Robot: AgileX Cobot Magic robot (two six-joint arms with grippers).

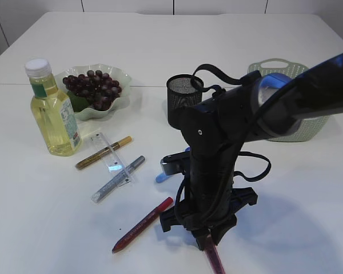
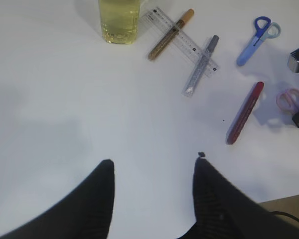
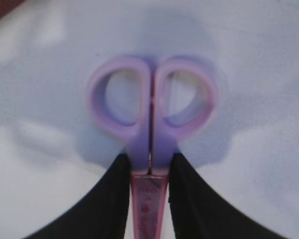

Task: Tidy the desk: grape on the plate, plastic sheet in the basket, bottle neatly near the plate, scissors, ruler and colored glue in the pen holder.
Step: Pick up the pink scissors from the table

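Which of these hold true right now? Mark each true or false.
1. The right end effector is closed on the pink scissors. True.
2. The grapes are on the plate. True.
3. The ruler is in the pen holder. False: it lies on the table between the glue pens.
4. The left end effector holds the red pen. False: it is open and empty.
5. The bottle lies tipped over. False: it stands upright.

The table (image 1: 160,51) is white, smooth and a bit shiny. The bottle (image 1: 52,111) is clear plastic. Right of it, the pen holder (image 1: 182,100) is black mesh. The pink scissors (image 3: 152,117) have smooth plastic handles. The basket (image 1: 297,123) looks like pale plastic with small holes.
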